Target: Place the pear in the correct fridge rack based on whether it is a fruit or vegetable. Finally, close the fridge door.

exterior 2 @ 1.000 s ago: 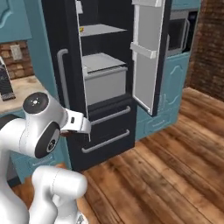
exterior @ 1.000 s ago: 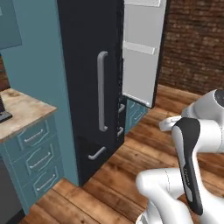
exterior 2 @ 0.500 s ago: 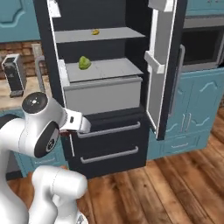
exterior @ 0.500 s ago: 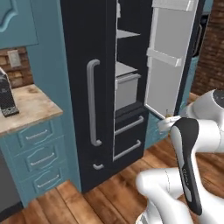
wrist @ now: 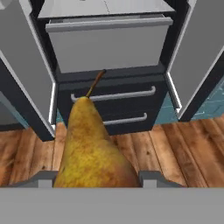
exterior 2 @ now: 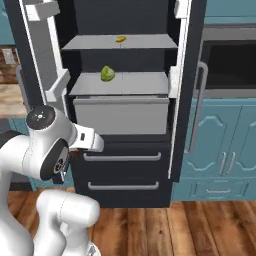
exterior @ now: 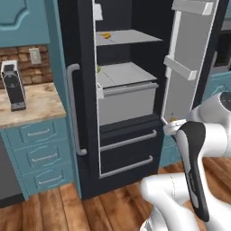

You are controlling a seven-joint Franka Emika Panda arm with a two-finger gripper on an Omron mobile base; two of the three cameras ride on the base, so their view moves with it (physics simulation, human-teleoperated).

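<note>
Carrying the pear (wrist: 93,148) toward the open fridge is the step in hand: the gripper (wrist: 97,177) is clamping the brownish-golden fruit low between its fingertips, stem pointing ahead at the grey crisper drawer (wrist: 108,41), and the fruit is hanging well below and in front of the shelves. In the right base view the white arm is sitting folded at the lower left, its hand near the left door (exterior 2: 46,65). The fridge rack (exterior 2: 120,42), the upper grey slab, is bearing a yellow banana (exterior 2: 120,38), while the lower shelf (exterior 2: 125,85) is bearing a green leafy vegetable (exterior 2: 107,74), so the upper one is looking like the fruit rack. Judging from this, the next move is calling for a long lift and a reach forward between the two open doors, setting the pear down beside the banana without knocking it. The right door (exterior 2: 184,85) is standing wide, wooden plank floor (wrist: 175,153) is lying underfoot, and teal cabinets (exterior 2: 225,150) and a brick wall (exterior: 22,56) are flanking the fridge.
</note>
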